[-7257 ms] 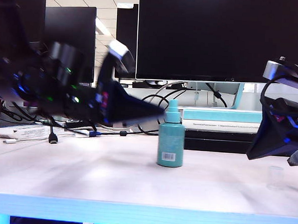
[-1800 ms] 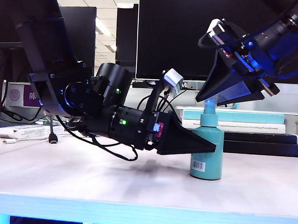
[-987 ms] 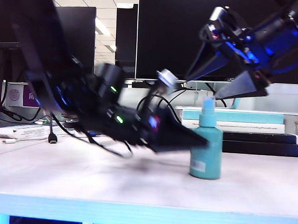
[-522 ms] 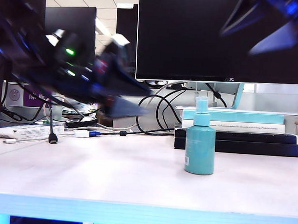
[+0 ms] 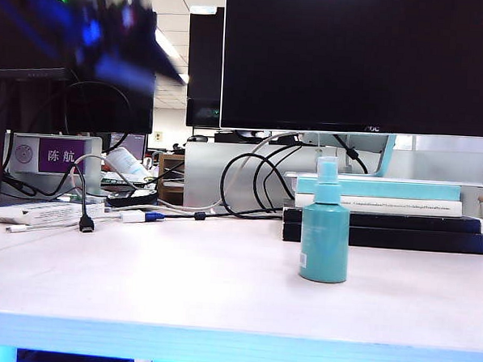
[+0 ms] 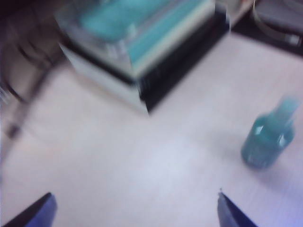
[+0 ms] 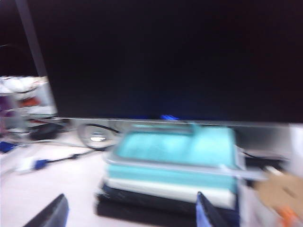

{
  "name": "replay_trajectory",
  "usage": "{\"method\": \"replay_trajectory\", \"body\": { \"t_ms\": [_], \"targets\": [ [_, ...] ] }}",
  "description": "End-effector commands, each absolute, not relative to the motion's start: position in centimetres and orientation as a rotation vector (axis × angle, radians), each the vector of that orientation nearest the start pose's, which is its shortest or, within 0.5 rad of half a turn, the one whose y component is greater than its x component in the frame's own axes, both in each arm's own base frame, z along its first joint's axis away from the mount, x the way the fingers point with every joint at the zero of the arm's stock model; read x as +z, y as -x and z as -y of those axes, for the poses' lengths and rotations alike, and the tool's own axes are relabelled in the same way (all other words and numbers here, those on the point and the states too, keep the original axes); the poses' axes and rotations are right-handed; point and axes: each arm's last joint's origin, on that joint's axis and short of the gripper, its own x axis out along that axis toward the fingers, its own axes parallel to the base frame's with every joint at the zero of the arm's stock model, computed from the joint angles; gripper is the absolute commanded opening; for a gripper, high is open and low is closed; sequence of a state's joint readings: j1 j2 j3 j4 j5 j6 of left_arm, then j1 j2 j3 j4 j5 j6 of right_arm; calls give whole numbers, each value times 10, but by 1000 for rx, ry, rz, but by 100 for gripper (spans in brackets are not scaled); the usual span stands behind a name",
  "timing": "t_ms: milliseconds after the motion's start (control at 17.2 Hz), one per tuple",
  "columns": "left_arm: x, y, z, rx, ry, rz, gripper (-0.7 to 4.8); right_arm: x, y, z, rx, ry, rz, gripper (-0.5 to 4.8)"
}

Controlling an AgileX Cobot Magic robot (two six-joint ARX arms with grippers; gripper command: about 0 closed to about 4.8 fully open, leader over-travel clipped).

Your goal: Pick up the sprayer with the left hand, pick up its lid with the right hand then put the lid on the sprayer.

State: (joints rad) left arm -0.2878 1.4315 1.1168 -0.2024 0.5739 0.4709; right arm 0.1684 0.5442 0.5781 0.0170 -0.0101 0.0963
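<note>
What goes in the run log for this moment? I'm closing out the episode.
sprayer: upright on table, capped by lid | left gripper: open, empty, above table | right gripper: open, empty, facing book stack

A stack of books point(image 5: 386, 211) lies on the white table point(image 5: 179, 283) below a dark monitor point(image 5: 361, 62), beside tangled cables point(image 5: 249, 181).

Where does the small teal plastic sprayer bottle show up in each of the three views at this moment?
Exterior view: the small teal plastic sprayer bottle stands upright on the white table, right of centre, in front of the stack of books.
Left wrist view: the sprayer is near the picture's right edge, blurred, untouched.
Right wrist view: not in it.
Shared landmark: the stack of books with the teal book on top.
</note>
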Motion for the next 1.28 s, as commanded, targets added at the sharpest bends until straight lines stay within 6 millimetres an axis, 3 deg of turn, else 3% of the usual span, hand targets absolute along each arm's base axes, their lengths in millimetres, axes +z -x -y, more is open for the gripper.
{"method": "replay_trajectory", "body": {
  "t_ms": [58,174,232,290,406,522,755,929,1161,1277],
  "targets": [
    [318,-278,93,-892,-349,-277,452,292,-106,-18,161,-109,115,290],
    [318,-252,77,-754,-328,-232,425,263,-87,-13,119,-132,163,288],
    [314,-240,70,-699,-334,-210,425,255,-81,-12,121,-151,176,259],
    [303,-214,59,-595,-322,-163,425,244,-74,-11,122,-184,204,250],
    [286,-174,47,-509,-315,-55,423,240,-75,-10,104,-217,225,246],
    [270,-148,40,-422,-205,-18,391,230,-78,-11,102,-220,185,247],
    [237,-101,24,-258,-106,136,391,196,-90,-14,117,-224,88,246],
    [220,-85,17,-128,-71,239,389,173,-95,-15,103,-215,26,247],
    [192,-92,16,-68,-38,181,388,165,-96,-11,-26,-116,5,246],
    [175,-95,16,-66,-51,107,326,166,-96,-5,-156,-76,17,241]
  ]
}}
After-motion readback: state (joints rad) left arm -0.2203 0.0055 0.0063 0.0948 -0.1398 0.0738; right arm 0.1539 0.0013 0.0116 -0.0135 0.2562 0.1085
